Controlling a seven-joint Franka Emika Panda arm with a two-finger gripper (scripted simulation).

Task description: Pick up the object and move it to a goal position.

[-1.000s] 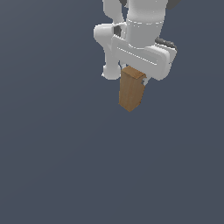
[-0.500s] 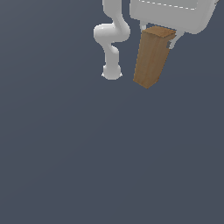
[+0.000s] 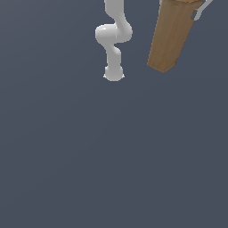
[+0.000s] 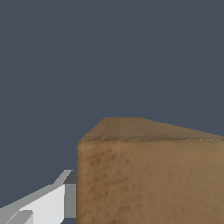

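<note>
Near exterior view's top right, wooden block hangs tilted, claw clamped on its upper end.

You see the wooden block larger and higher in the exterior view than half a second ago, shifted toward that view's right, its top now cut off by the frame edge. The white hand that filled the upper frame a second ago has passed out of sight; only one gripper finger shows beside the block. The arm's base and lower links, partly hidden a second ago, now stand exposed.
</note>
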